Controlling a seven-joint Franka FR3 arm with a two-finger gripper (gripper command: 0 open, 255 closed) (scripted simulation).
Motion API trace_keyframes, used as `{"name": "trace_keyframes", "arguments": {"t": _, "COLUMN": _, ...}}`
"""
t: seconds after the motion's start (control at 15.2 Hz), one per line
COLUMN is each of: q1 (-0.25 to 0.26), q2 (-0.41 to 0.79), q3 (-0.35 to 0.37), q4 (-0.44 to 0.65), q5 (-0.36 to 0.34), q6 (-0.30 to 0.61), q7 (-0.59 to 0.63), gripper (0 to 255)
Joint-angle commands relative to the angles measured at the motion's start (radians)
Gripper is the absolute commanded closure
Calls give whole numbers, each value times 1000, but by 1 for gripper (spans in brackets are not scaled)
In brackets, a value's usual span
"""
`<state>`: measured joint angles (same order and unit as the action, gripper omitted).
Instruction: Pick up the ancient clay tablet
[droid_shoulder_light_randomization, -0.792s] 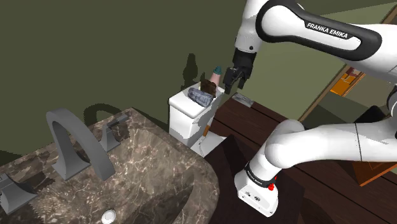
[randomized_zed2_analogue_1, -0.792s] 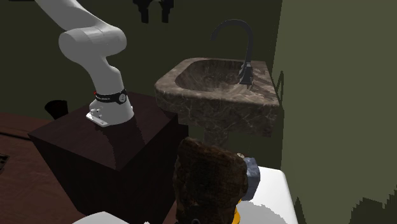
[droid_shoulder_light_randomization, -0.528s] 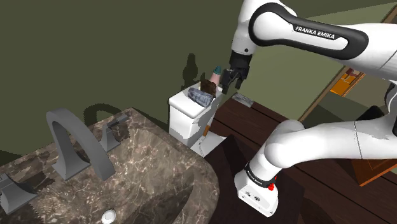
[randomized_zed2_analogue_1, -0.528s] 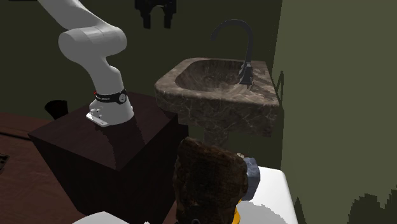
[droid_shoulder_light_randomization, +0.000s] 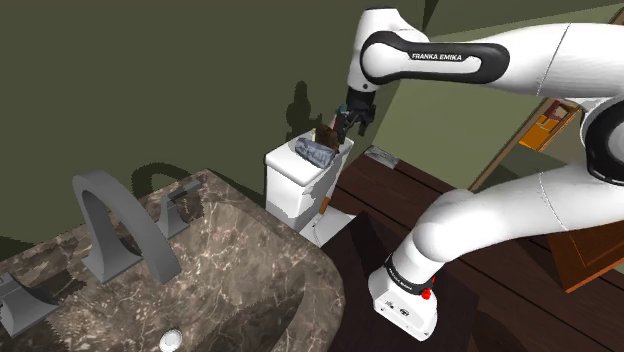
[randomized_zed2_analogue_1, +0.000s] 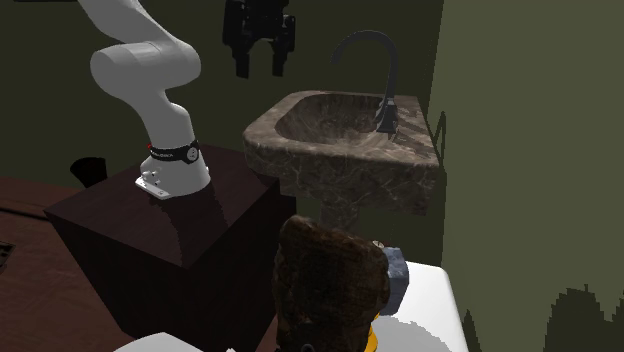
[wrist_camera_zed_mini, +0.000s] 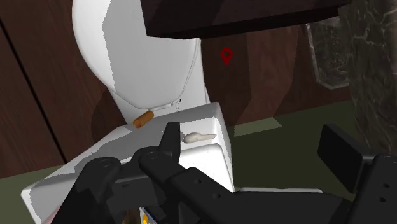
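The tablet (randomized_zed2_analogue_1: 330, 285) is a rough dark-brown slab standing upright on top of a white toilet tank (randomized_zed2_analogue_1: 430, 310), close to the camera in the second exterior view. In the shoulder view the tablet (droid_shoulder_light_randomization: 326, 134) is a small brown slab on the tank (droid_shoulder_light_randomization: 298, 180), and my gripper (droid_shoulder_light_randomization: 350, 122) hangs just above it, on its right. The black gripper (randomized_zed2_analogue_1: 260, 68) is open, with nothing between its fingers. In the wrist view the gripper (wrist_camera_zed_mini: 254, 143) stands over the white tank (wrist_camera_zed_mini: 207, 149) with its fingers wide apart.
A grey-blue object (droid_shoulder_light_randomization: 315, 152) lies beside the tablet on the tank. A brown marbled sink (droid_shoulder_light_randomization: 230, 270) with a grey faucet (droid_shoulder_light_randomization: 110, 225) fills the shoulder view's lower left. The dark stand (randomized_zed2_analogue_1: 170, 230) carries the arm. Small orange (wrist_camera_zed_mini: 144, 118) and cream (wrist_camera_zed_mini: 198, 136) items lie on the tank.
The arm has swung toward the shoulder view's left and lowered the gripper close to the tablet. In the second exterior view the gripper has dropped further into the picture. Its fingers stay apart.
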<state>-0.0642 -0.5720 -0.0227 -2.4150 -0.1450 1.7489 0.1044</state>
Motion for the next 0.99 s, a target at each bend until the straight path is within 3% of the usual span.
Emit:
{"name": "trace_keyframes", "arguments": {"t": 0.0, "q1": -17, "q2": 58, "q3": -14, "q4": 11, "q5": -29, "q6": 53, "q7": -5, "gripper": 0}}
{"name": "trace_keyframes", "arguments": {"t": 0.92, "q1": -120, "q2": 508, "q3": -104, "q4": 254, "q5": -186, "q6": 309, "q7": -13, "gripper": 0}}
